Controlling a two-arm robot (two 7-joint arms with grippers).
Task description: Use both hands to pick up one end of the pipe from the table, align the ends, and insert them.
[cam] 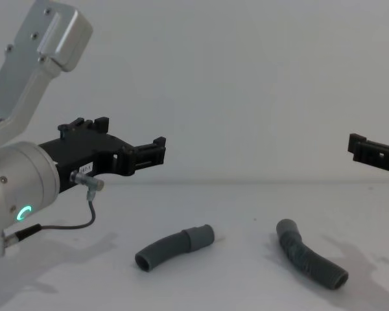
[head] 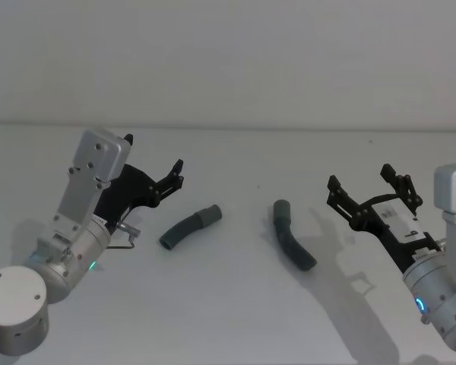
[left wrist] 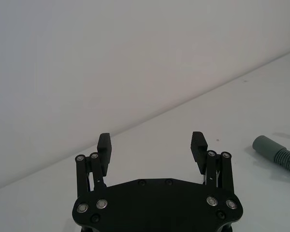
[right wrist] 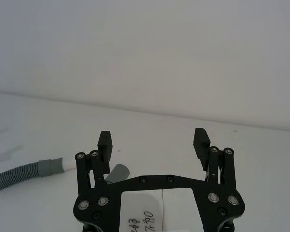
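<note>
You are looking at two hose pieces lying flat on the table (head: 228,319), apart from each other, neither one touching a gripper. The left hose piece (head: 188,228) is lying with its smooth cuff (head: 210,215) pointing toward the other piece; in the right wrist view that cuff is showing a short white tip (right wrist: 67,165). The right hose piece (head: 292,237) is lying with its cuff (head: 282,207) at the far end. Your left gripper (head: 176,173) is hovering above the table, just left of the left piece, jaws standing wide open, holding nothing. Your right gripper (head: 360,181) is hovering to the right of the right piece, jaws likewise spread and empty.
</note>
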